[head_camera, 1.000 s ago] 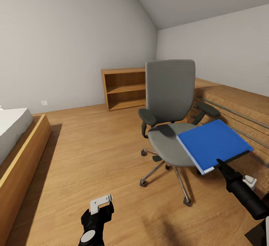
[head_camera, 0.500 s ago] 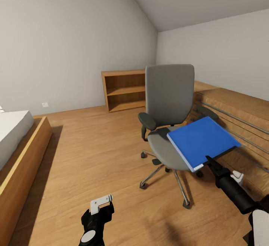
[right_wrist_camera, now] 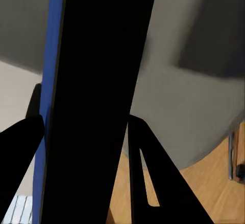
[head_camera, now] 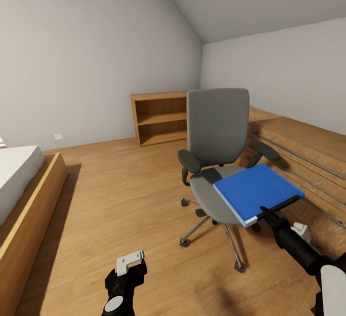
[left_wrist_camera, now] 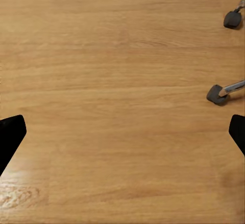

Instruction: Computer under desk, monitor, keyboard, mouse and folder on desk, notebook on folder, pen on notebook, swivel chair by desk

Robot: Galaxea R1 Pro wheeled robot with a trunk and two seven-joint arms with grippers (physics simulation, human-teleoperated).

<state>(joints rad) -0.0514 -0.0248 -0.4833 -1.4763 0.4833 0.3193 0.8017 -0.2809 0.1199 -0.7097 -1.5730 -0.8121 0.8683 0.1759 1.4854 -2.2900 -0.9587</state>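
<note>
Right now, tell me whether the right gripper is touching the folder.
Touching. In the right wrist view the fingers close on both faces of the folder with no gap; the head view shows the right gripper at its near edge.

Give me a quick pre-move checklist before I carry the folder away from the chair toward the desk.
1. Right end effector shut on the folder at its near edge: ok; the right wrist view shows the fingers on either side of it.
2. Folder lifted free of the swivel chair seat: cannot tell; it is tilted and overlaps the seat.
3. Folder clear of the chair's armrest: cannot tell; they look close.
4. Left end effector open and holding nothing, over bare floor: ok.
5. Desk in sight as a drop target: ok.
</note>
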